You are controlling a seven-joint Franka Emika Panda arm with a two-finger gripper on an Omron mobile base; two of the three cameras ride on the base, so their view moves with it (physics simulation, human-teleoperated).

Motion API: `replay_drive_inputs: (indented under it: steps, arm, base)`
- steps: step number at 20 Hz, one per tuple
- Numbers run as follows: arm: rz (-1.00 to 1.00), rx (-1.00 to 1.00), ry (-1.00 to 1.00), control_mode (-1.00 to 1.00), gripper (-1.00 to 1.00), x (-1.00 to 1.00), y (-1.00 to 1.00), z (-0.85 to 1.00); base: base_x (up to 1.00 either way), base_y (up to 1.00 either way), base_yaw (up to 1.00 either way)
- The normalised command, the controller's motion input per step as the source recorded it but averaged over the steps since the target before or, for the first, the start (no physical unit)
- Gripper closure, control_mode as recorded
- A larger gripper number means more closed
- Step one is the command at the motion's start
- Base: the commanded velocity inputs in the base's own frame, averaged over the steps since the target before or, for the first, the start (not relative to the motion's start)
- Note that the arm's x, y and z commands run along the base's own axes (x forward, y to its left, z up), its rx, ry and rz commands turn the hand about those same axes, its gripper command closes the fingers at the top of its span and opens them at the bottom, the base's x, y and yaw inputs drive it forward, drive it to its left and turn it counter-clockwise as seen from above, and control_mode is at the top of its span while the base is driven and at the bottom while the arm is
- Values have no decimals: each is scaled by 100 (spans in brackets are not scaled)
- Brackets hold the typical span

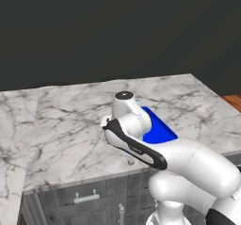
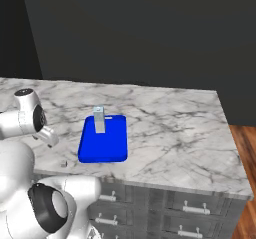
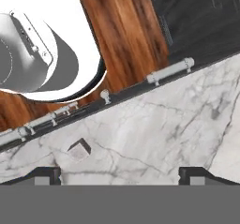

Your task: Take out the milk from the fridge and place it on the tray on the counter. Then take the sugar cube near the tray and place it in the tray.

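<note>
The milk, a small pale carton with a gabled top, stands upright on the far part of the blue tray on the marble counter. In the left base view my arm covers most of the tray. The sugar cube lies on the counter left of the tray, close to the front edge, also seen small. My gripper hovers over the counter left of the tray, open with nothing between its fingertips. The sugar cube lies just ahead of the left fingertip. The fridge is out of view.
Dark grey drawers with silver handles run under the counter front. Wooden floor lies past the counter's right end. A dark wall rises behind the counter. Bare marble stretches right of the tray.
</note>
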Motion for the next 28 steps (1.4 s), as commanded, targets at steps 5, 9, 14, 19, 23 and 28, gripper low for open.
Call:
replay_drive_inputs:
  steps: [5,9,14,19,23,28]
  arm:
    - [-34,-2,1,-100,-100,0,6,-21]
    - [-30,-1,0,-100,-100,0,-1,-22]
    - [-19,0,0,-100,-100,-7,-19,-19]
    - [-1,0,0,-100,-100,0,-63,-6]
    - [0,0,6,-100,-100,0,-48,-7]
    - [-5,0,16,-100,-100,-16,0,-20]
  base:
    - [0,0,0]
    - [0,0,0]
    - [0,0,0]
    - [0,0,0]
    - [0,0,0]
    - [0,0,0]
